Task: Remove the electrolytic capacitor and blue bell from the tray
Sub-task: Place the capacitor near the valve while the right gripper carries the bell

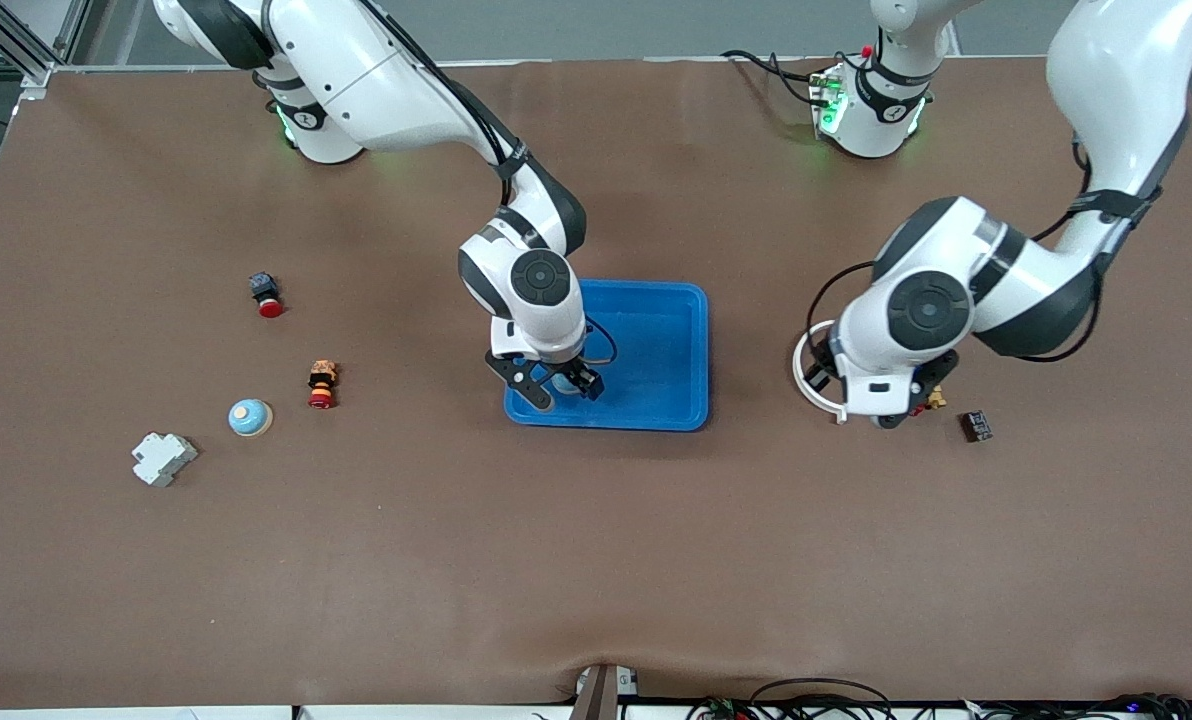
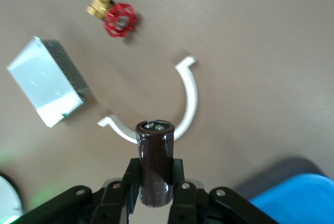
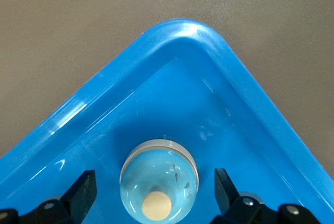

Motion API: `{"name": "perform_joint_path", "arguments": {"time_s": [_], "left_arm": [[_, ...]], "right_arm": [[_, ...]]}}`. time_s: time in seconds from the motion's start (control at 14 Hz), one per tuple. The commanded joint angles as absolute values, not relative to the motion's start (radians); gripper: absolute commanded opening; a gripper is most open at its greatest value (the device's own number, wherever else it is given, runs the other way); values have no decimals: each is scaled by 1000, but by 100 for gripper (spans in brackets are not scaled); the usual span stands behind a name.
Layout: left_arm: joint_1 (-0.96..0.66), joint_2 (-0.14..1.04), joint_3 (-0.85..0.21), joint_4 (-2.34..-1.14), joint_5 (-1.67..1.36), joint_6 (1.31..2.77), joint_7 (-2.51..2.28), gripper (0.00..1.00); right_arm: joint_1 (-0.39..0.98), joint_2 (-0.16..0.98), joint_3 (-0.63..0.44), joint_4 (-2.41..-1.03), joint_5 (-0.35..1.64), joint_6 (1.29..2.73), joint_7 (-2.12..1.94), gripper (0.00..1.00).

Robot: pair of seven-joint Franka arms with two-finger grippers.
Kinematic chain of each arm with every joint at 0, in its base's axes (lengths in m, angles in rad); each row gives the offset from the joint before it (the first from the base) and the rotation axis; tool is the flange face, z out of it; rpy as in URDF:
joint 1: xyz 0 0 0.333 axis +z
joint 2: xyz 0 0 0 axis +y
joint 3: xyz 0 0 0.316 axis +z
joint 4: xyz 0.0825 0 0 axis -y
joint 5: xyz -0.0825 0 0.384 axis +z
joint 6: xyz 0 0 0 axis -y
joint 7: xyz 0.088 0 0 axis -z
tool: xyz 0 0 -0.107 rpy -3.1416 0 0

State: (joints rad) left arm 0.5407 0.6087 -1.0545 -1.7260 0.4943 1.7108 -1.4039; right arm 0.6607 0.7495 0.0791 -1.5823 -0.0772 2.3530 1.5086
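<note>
A dark brown cylindrical capacitor (image 2: 155, 161) stands upright between the fingers of my left gripper (image 2: 155, 174), which is shut on it. That gripper (image 1: 896, 410) hangs over the table toward the left arm's end, above a white curved piece (image 2: 190, 96). A light blue dome bell (image 3: 159, 182) with a cream button rests on the floor of the blue tray (image 1: 676, 350), in a corner of it. My right gripper (image 3: 155, 188) is low in that corner (image 1: 561, 385), open, with one finger on each side of the bell and a gap to it on both sides.
A red-handled brass valve (image 2: 119, 20) and a white box (image 2: 47, 80) lie close to the left gripper. A black part (image 1: 976, 426) lies beside it. Toward the right arm's end lie another blue bell (image 1: 250, 417), two red buttons (image 1: 267, 294) (image 1: 322, 385) and a white block (image 1: 163, 458).
</note>
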Motion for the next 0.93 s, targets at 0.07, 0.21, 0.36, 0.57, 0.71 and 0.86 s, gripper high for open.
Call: {"name": "perform_joint_path", "arguments": {"time_s": [0.07, 0.21, 0.36, 0.57, 0.71, 0.86], "left_arm": [[632, 577, -1075, -1870, 527, 1700, -1364, 0], [667, 583, -1074, -1942, 551, 1765, -1367, 0], [724, 584, -1074, -2026, 609, 1865, -1365, 0], [808, 615, -1066, -2117, 736, 2018, -1365, 0], [819, 652, -1046, -2115, 779, 2049, -1367, 0], [816, 663, -1017, -2126, 781, 2124, -1365, 0]], "right_arm": [[680, 765, 71, -1562, -95, 2361, 1555, 28], [680, 765, 71, -1562, -95, 2367, 1591, 0], [681, 765, 71, -1562, -97, 2367, 1594, 0], [680, 762, 72, -1560, -95, 2364, 1594, 0], [677, 753, 74, -1557, -95, 2349, 1580, 0], [669, 736, 77, -1552, -92, 2286, 1560, 0]]}}
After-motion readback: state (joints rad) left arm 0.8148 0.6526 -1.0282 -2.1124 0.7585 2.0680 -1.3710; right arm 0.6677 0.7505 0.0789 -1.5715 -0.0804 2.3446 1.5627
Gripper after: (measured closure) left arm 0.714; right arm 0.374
